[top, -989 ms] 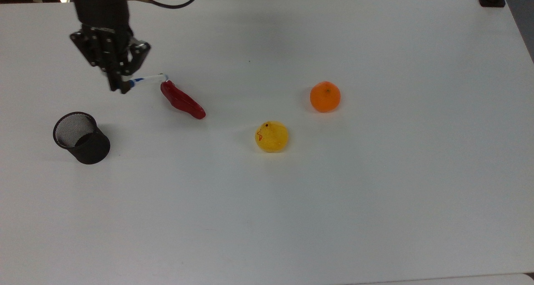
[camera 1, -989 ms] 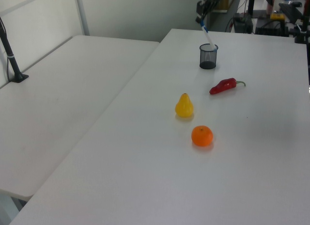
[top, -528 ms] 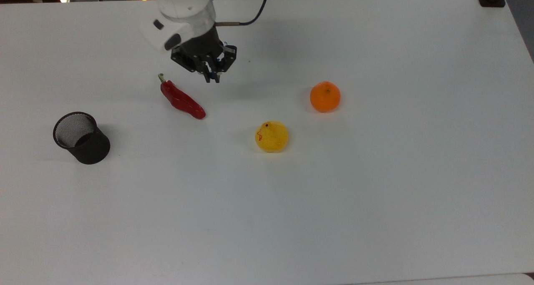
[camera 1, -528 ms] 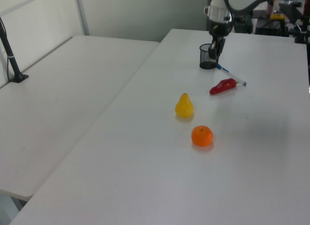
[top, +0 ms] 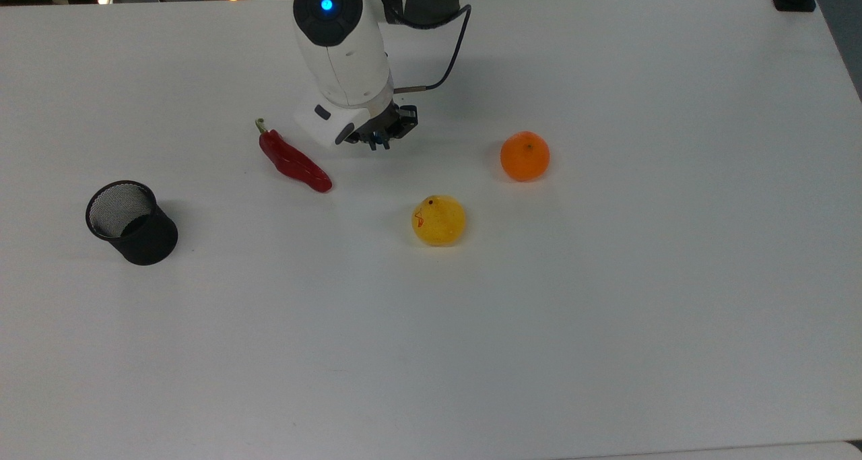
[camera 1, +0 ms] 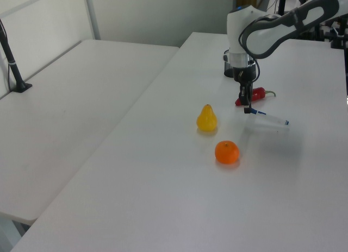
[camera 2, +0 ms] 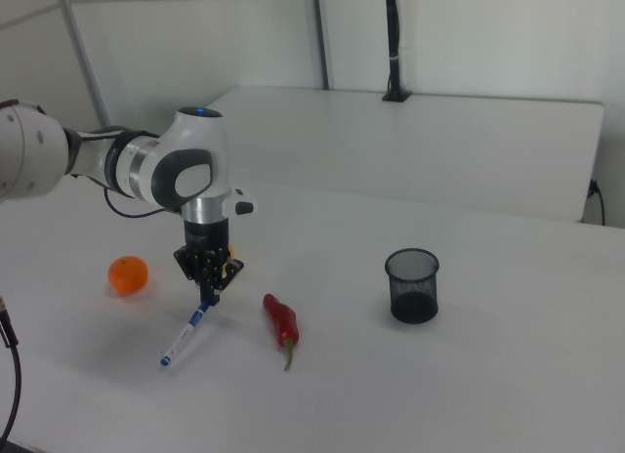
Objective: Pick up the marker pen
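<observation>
The marker pen, white-barrelled with blue print, slants away from my gripper, which is shut on its blue-capped end. In the right view the marker pen angles down toward the table from the gripper, its far tip close to the surface. In the top view the gripper sits under the white arm, just right of the red chilli, and the arm covers most of the pen.
A black mesh cup stands at the top view's left. A yellow pear and an orange lie to the gripper's right in the top view. Bare white table spreads beyond them.
The gripper has carried the marker pen rightward in the top view, from beside the mesh cup past the chilli, and has come lower toward the table.
</observation>
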Controlling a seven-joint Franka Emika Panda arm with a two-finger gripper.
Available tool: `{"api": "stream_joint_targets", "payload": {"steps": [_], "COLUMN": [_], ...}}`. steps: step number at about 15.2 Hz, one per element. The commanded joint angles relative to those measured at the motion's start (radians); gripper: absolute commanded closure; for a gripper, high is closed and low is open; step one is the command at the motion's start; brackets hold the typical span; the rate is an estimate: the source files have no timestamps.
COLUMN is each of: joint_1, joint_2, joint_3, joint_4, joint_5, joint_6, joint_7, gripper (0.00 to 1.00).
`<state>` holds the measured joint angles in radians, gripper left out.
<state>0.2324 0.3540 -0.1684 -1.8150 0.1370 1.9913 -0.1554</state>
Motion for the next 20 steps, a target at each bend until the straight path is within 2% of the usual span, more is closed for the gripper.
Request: {"api": "stream_joint_targets", "payload": {"steps": [1, 2, 3, 4, 5, 6, 7, 8, 11, 15, 18, 20], "joint_1": [0.022, 0.022, 0.021, 0.021, 0.021, 0.021, 0.021, 0.021, 0.016, -0.005, -0.051, -0.071], "joint_2": [0.017, 0.02, 0.023, 0.025, 0.025, 0.023, 0.022, 0.019, -0.033, -0.203, -0.343, -0.397], "joint_3": [-0.006, -0.006, -0.006, -0.006, -0.006, -0.006, -0.006, -0.006, -0.006, -0.006, 0.009, 0.01], "joint_4": [0.002, 0.002, 0.002, 0.002, 0.002, 0.002, 0.003, 0.003, 0.005, 0.011, 0.013, 0.013], "joint_5": [-0.011, -0.011, -0.011, -0.011, -0.011, -0.011, -0.011, -0.011, -0.011, -0.013, -0.023, -0.023], "joint_6": [-0.011, -0.011, -0.011, -0.011, -0.012, -0.012, -0.012, -0.014, -0.015, -0.1, -0.207, -0.253], "joint_7": [-0.036, -0.035, -0.032, -0.032, -0.032, -0.032, -0.029, -0.027, -0.02, 0.103, 0.117, 0.12], "gripper": [0.98, 0.94, 0.77, 0.55, 0.45, 0.31, 0.04, 0.0, 0.0, 0.0, 0.0, 0.0]}}
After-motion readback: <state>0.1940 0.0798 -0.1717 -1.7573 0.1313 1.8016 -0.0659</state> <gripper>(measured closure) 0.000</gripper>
